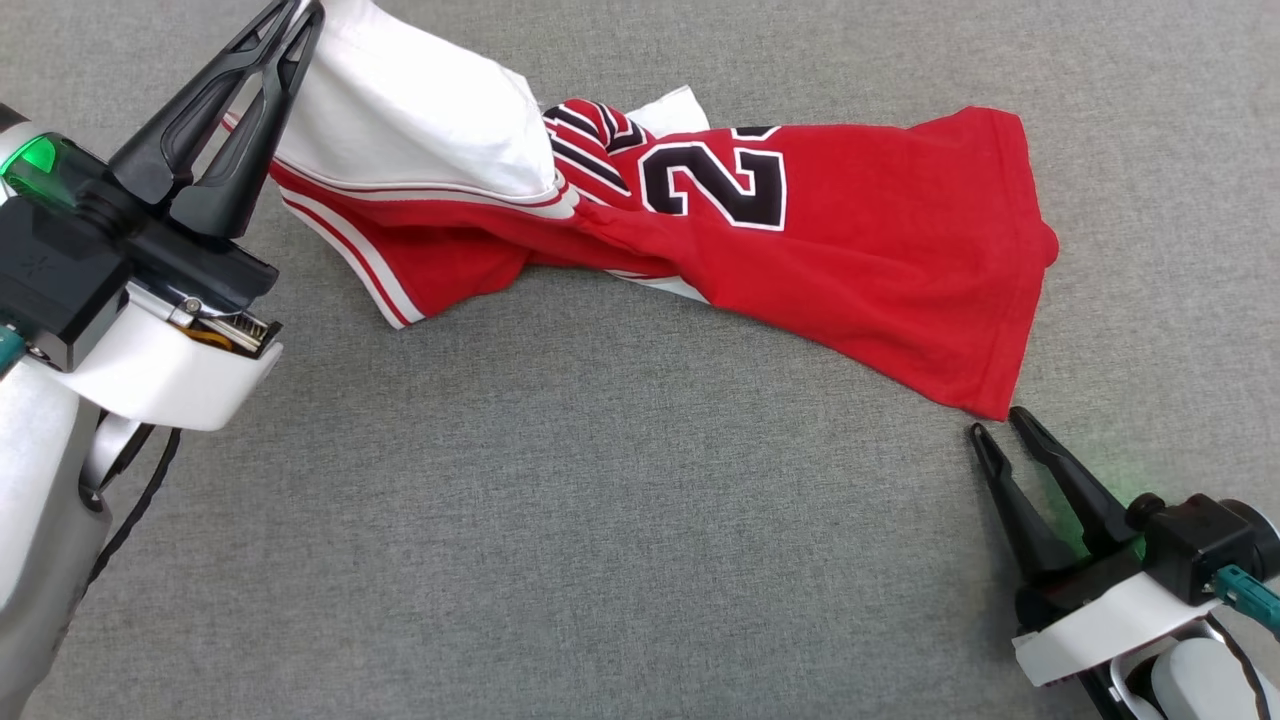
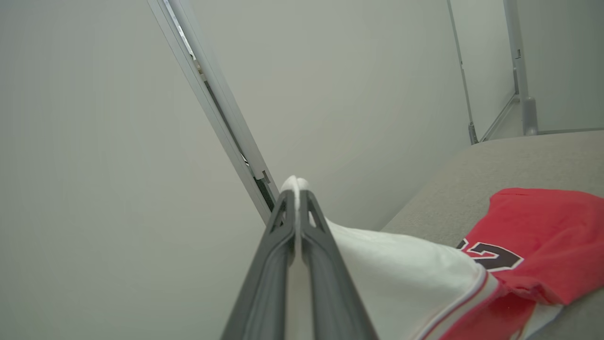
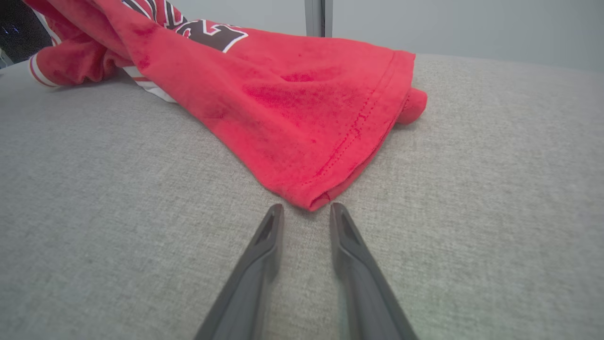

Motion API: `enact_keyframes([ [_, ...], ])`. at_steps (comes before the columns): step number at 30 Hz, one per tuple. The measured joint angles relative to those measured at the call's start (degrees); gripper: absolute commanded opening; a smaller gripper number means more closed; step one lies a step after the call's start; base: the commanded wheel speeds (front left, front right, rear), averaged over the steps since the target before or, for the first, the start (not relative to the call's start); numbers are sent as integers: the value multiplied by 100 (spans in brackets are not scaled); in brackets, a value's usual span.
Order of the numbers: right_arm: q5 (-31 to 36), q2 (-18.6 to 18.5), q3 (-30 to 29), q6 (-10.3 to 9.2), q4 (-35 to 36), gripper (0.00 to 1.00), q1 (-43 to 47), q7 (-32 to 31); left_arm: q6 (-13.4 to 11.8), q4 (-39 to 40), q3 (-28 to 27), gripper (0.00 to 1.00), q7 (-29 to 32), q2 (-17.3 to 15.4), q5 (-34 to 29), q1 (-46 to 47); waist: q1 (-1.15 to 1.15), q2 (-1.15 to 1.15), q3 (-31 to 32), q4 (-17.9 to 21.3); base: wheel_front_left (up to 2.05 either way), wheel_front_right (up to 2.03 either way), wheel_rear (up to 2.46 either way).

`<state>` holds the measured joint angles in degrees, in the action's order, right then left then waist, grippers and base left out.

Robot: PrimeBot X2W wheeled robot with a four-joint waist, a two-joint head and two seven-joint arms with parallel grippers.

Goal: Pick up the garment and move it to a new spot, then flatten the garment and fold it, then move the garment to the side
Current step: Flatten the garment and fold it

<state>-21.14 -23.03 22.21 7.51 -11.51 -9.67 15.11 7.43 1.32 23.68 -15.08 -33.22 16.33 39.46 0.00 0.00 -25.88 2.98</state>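
The garment [image 1: 850, 230] is a red jersey with black-and-white numbers and a white part at its left end, lying twisted across the grey surface. My left gripper [image 1: 295, 15] is shut on the white cloth [image 2: 292, 184] and holds that end up off the surface. My right gripper [image 1: 1000, 420] stands open just short of the jersey's near right corner [image 3: 314, 200], with nothing between its fingers; the corner tip lies level with the fingertips [image 3: 276, 210].
The grey fabric table [image 1: 600, 520] spreads wide in front of and to the right of the jersey. Pale walls and a metal post [image 3: 318, 16] stand beyond the far edge.
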Motion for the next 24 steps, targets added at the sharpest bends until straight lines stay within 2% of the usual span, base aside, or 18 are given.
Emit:
enact_keyframes([
  [3,62,25,32,0,-48,53,-92,0,0,13,-34,0,-1,1,16,-20,0,0,-53,-26,0,0,0],
  [7,120,54,65,0,-71,44,-198,0,0,19,-32,0,0,7,16,-23,0,0,-106,-71,0,0,0],
  [8,125,60,70,0,-70,37,-214,0,0,20,-30,0,0,7,16,-23,0,0,-115,-83,0,0,0],
  [9,156,60,76,0,-69,25,-218,0,0,19,-30,0,-1,8,16,-23,0,0,-122,-98,0,0,0],
  [10,170,59,78,0,-62,0,-218,1,0,16,-25,0,0,12,16,-23,0,0,-127,-112,0,0,0],
  [15,263,57,-46,0,115,0,-209,-1,1,22,-56,0,0,41,3,-27,0,0,-113,-155,0,0,0],
  [20,-37,92,-528,0,898,0,-272,0,1,303,-254,0,-1,178,234,2,0,0,5,-122,0,0,0],
  [21,-265,-8,-655,0,1193,0,-553,-1,1,426,-252,0,0,163,428,204,0,0,29,-77,0,0,0],
  [24,-460,-430,-756,0,1336,0,-1335,0,1,510,-40,0,-1,-52,594,858,0,0,29,-9,0,0,0],
])
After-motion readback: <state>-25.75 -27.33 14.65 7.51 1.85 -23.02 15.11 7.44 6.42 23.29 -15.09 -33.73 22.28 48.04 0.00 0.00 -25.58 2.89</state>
